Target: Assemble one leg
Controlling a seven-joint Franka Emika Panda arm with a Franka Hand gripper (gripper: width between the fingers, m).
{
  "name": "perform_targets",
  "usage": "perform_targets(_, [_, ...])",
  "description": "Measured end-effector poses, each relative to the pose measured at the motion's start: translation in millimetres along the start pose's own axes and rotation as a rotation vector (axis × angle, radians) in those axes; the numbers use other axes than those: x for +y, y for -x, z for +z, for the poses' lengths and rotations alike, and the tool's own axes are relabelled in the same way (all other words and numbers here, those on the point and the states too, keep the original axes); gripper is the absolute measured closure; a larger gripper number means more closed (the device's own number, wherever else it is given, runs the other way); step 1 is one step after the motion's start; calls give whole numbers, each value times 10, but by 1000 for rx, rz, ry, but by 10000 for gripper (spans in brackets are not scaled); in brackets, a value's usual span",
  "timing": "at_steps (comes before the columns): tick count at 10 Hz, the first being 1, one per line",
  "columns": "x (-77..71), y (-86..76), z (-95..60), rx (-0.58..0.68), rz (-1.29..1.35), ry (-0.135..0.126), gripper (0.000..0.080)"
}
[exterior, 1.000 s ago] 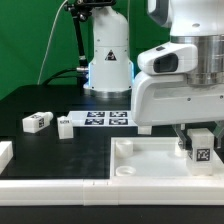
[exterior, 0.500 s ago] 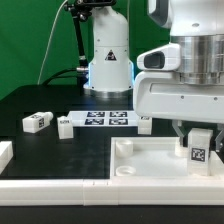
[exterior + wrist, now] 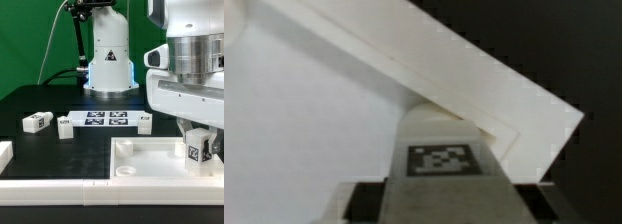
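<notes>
Since a moment ago, the gripper (image 3: 198, 152) has swung round a good way over the big white square plastic tray (image 3: 150, 165). It squeezes the small white plastic block leg (image 3: 198, 149) (image 3: 445, 150) between its fingers (image 3: 375, 198) — tag face showing — just above the tray's corner on the exterior view's right.

One of the gripper's fingertips (image 3: 197, 143) shows against the leg's right side; the other's contact is hard to read. The tray (image 3: 150, 165) runs off the exterior view's right edge. In the wrist view the leg (image 3: 443, 150) is cut off low, its tag (image 3: 443, 159) blurred, perhaps unreadable.
</notes>
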State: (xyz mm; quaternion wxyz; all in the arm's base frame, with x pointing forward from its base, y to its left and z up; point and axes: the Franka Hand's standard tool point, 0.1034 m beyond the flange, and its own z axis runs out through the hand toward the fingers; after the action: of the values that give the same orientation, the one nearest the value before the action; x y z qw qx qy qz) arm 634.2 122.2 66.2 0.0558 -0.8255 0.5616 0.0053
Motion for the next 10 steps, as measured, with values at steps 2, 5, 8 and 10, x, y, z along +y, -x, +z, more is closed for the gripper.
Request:
perform_targets(2, [-5,6,4,-10,138,-4,508])
perform_targets(5, [-14,13,6,-14,227,-6,475])
perform_targets(8, [-15,-13,16,-11,138,-13,187])
perform_targets(10, [-1,15,-2,-15,-124,25,161])
